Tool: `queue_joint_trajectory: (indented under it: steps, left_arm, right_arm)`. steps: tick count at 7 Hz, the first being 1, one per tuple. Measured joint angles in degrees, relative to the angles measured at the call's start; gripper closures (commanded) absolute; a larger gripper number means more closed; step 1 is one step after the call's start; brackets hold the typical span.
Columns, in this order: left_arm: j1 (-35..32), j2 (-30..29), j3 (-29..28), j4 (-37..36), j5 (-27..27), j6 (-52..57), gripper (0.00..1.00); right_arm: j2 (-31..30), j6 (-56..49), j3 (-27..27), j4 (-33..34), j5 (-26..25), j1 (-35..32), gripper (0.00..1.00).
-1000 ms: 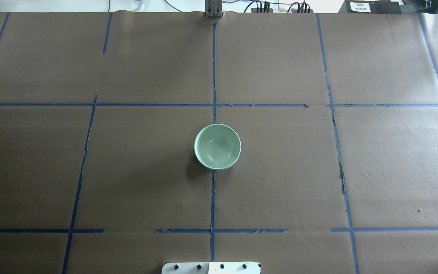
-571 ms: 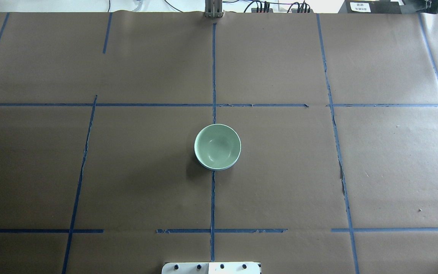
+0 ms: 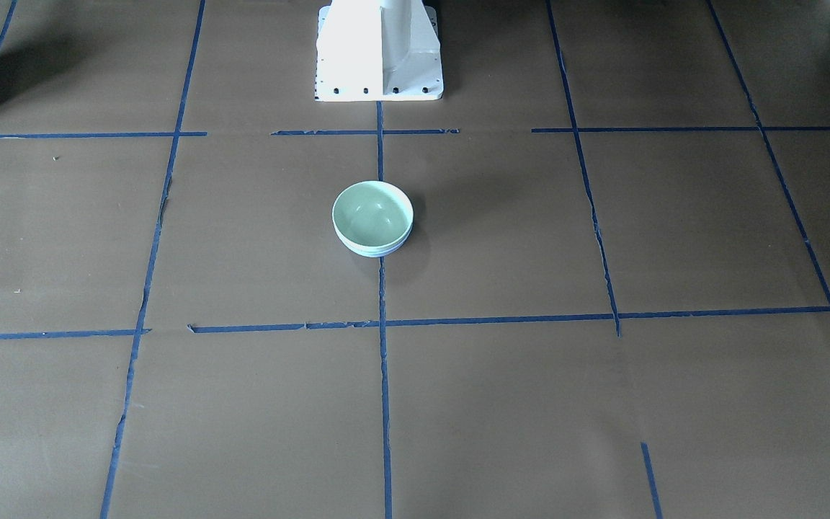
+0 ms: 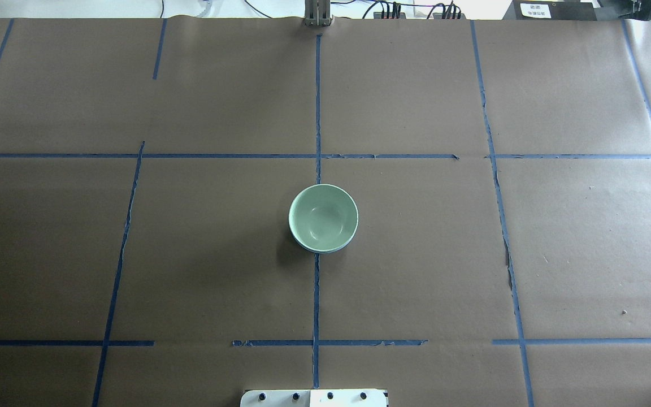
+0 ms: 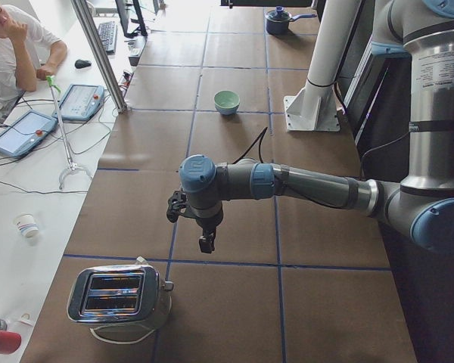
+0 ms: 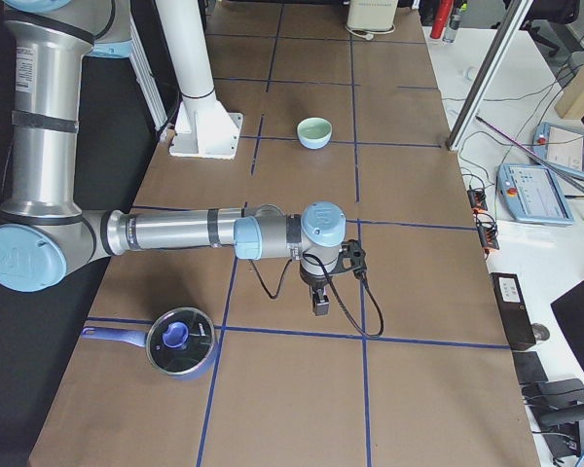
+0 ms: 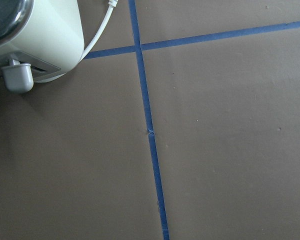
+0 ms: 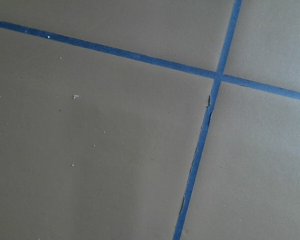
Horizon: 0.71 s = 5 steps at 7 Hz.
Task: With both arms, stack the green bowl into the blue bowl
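Overhead exterior view: small round glossy mint-green bowl [image 4: 323, 217] sits nested in the pale periwinkle-blue glossy bowl [image 4: 315, 249], upright on the brown paper-covered worktop [image 4: 472, 254].
Left gripper [image 5: 206, 243]: points down above the worktop; apart or together, cannot tell. Chrome toaster [image 5: 119, 296] near it, bowls well apart.
Right gripper [image 6: 320, 307]: points down; state unreadable too. Blue lidded saucepan [image 6: 180, 342] near it, bowls well apart.

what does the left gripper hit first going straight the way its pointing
The left gripper points down, so probably the paper-covered table by a blue tape line; the toaster sits aside.
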State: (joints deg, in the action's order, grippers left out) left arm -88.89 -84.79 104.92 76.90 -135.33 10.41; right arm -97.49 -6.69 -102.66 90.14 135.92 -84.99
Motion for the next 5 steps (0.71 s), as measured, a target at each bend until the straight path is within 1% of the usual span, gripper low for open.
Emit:
queue_joint_trajectory:
  steps: [5]
  left_arm:
    - [0.1, -0.9, -1.1, 3.7, 0.0, 0.0, 0.00]
  right_arm:
    - [0.1, 0.0, -0.1, -0.4, 1.0, 0.0, 0.00]
